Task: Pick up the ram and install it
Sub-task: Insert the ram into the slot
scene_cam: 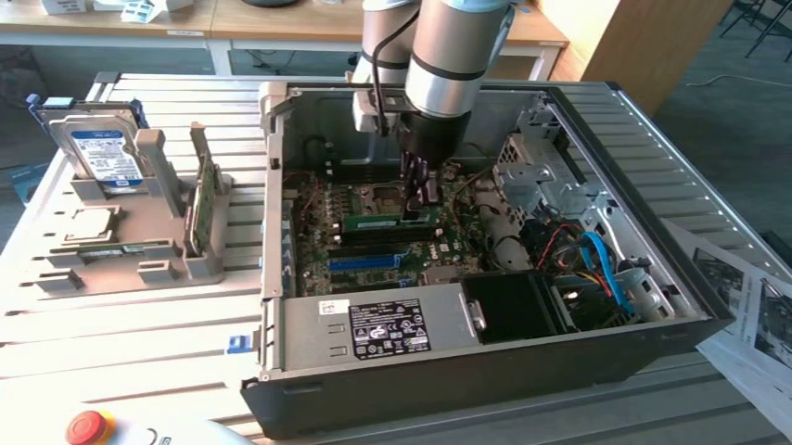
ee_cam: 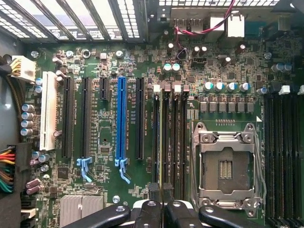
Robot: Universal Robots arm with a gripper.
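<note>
Four memory slots [ee_cam: 175, 137] run beside the empty processor socket [ee_cam: 227, 166]. The ram [scene_cam: 386, 222] stands on edge in one of those farther from the socket, with the gripper [ee_cam: 160, 192] clamped across its top edge. Doing this well likely means pressing straight down, evenly and without tilting the stick. Whether the end latches have caught, I cannot tell.

Pincer [scene_cam: 421, 206] hides part of the ram [scene_cam: 371, 222].
</note>
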